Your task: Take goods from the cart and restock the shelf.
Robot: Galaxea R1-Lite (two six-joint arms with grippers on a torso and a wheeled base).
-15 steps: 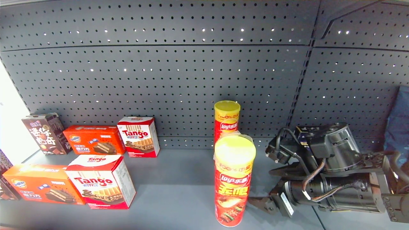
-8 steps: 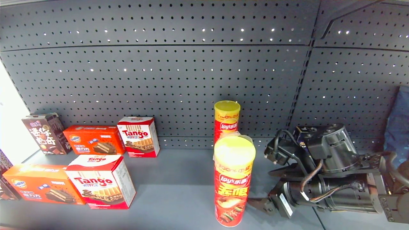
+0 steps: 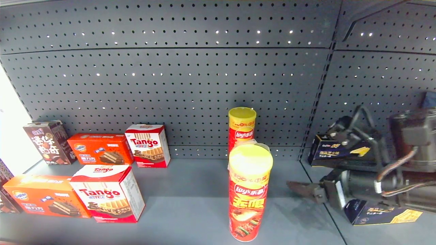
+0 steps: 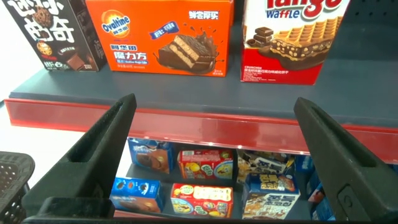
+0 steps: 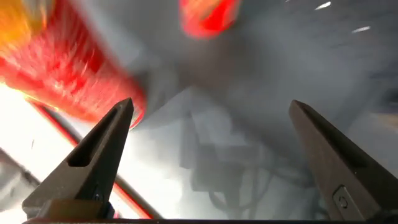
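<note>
The right gripper (image 3: pixel 301 189) is spread wide and empty; in its own wrist view the two dark fingers stand far apart with nothing between them. The tall red cardboard crisp tube with the yellow plastic lid (image 3: pixel 250 190) stands upright on the grey metal shelf (image 3: pixel 190 183), just ahead of the fingertips and clear of them. A second tube (image 3: pixel 242 126) of the same kind stands beyond it, farther from the gripper, against the perforated back panel (image 3: pixel 170 85).

The tube looks placed, so the step in hand is probably getting this arm clear to fetch the next item from the cart. The best retreat is straight back along the line of the fingers, away from the tube, with the jaws wide throughout; any sideways swing of the tips risks clipping the tall, narrow tube, which would likely topple or roll. One flat dark blue cardboard box (image 3: pixel 335 151) lies behind the fingers on the panel side of the wrist; another dark blue box (image 3: pixel 381 211) lies under the forearm. The wrist should lift a little before drawing back so that neither box is dragged.

The left gripper (image 4: pixel 214 106) is also parted and holds nothing. It faces the red front strip of the shelf (image 4: pixel 186 121), with an orange cardboard cake box (image 4: pixel 158 37) and a red-and-white wafer box (image 4: pixel 292 37) beyond its fingertips; it is best kept where it is, out of the retreat.
</note>
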